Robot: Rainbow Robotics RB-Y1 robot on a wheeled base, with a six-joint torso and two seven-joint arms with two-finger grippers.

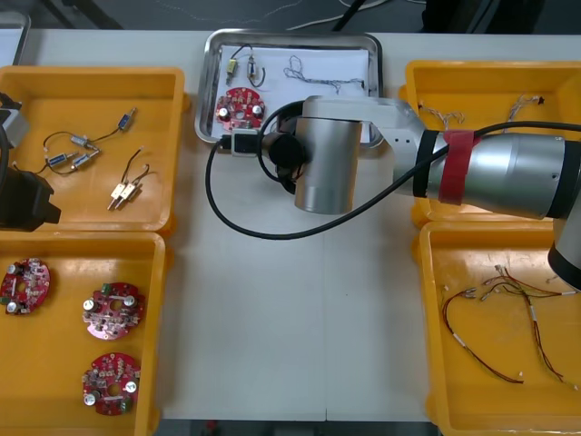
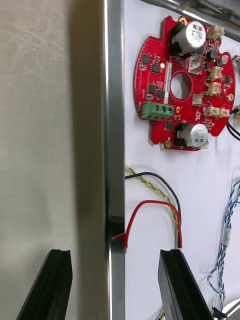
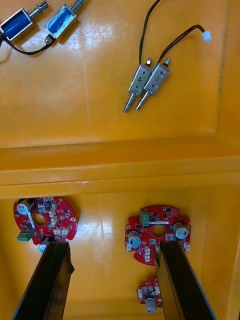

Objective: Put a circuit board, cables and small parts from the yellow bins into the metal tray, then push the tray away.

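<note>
In tray point(image 1: 205, 91): circuit board point(image 1: 241, 107), cables point(image 1: 313, 77)

Handwritten "4" and "2" on two paired small metal parts point(image 3: 141, 82)

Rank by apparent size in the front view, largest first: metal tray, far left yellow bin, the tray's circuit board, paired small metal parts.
Far left yellow bin
Metal tray, partly behind the right arm
Circuit board
Paired small metal parts
Right gripper straddles the tray's rim; left gripper hangs over left bins.
</note>
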